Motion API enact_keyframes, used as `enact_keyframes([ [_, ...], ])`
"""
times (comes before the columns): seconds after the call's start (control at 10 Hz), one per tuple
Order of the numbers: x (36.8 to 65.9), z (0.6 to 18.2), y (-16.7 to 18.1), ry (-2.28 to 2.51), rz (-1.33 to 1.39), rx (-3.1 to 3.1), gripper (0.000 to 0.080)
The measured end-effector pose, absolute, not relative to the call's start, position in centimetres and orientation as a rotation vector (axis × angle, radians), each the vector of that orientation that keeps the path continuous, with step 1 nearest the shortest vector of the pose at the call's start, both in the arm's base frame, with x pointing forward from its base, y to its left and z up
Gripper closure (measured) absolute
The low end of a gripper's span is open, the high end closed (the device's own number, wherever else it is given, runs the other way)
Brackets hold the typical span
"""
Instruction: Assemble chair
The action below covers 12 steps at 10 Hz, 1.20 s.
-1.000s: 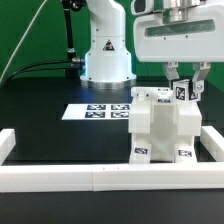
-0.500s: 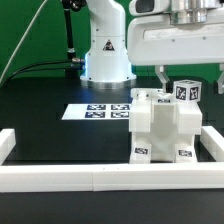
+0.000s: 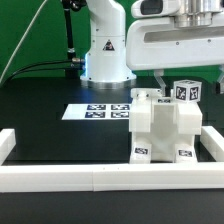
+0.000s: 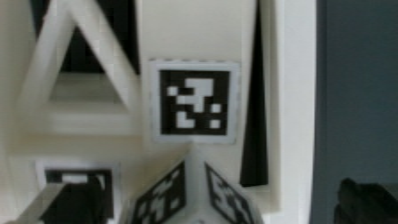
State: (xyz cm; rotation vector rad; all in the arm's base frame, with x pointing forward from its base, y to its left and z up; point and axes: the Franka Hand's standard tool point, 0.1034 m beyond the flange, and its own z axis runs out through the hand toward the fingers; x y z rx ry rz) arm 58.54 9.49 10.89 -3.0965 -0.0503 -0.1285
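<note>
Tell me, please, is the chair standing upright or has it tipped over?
Tipped over: the chair lies on the table, its sides vertical and its tags facing forward.

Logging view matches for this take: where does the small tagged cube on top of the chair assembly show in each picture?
Exterior view: the tagged cube sits atop the chair assembly, toward the exterior view's right, below the raised gripper.
Wrist view: probably the corner with two tagged faces at the bottom centre; the match is not certain.
Shared landmark: the cube's black-and-white tag.
</note>
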Motion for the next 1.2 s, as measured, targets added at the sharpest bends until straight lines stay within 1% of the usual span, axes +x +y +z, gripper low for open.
enact_keyframes([
  [0.1, 58.29, 10.42, 9.03, -0.257, -0.127, -3.096, 0.015],
  [0.2, 58.39, 10.5, 8.87, -0.489, -0.121, -3.089, 0.015],
  [0.3, 58.23, 10.3, 9.1, -0.553, -0.114, -3.083, 0.015],
  [0.4, 58.25, 10.31, 8.98, -0.525, -0.114, -3.088, 0.0196],
  [0.5, 58.25, 10.31, 8.97, -0.501, -0.114, -3.091, 0.0196],
  [0.6, 58.25, 10.31, 8.95, -0.498, -0.114, -3.092, 0.0373],
  [0.7, 58.25, 10.31, 8.98, -0.416, -0.114, -3.1, 0.0373],
  [0.8, 58.24, 10.31, 9.01, -0.296, -0.113, -3.111, 0.0527],
  [1.1, 58.24, 10.28, 9.04, -0.027, -0.11, -3.117, 0.0528],
  [1.2, 58.35, 10.26, 9.04, 0.151, -0.109, -3.109, 0.0528],
])
